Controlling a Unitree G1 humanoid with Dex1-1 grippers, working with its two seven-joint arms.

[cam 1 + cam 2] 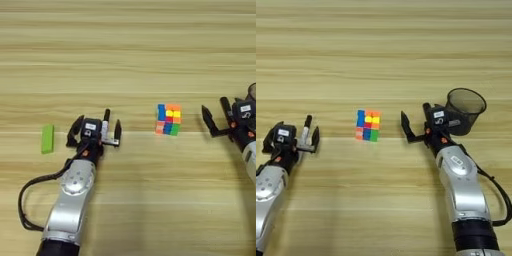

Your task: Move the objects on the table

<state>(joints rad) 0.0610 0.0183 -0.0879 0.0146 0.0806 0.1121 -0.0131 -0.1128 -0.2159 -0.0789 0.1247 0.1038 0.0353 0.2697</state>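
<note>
- The left pincer (97,131) is open around the upright white marker (105,125), its black cap pointing up, just right of the green block (47,138) lying on the worktop (128,55).
- The right pincer (415,122) is hovering spread wide beside the puzzle cube (368,125), with a black mesh cup (464,110) standing behind it.

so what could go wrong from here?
1. The left gripper has the white marker between its fingers near one finger only; it could slip or tilt out.
2. The right gripper is open beside the mesh cup; a swing away from the puzzle cube might clip the cup.
</note>
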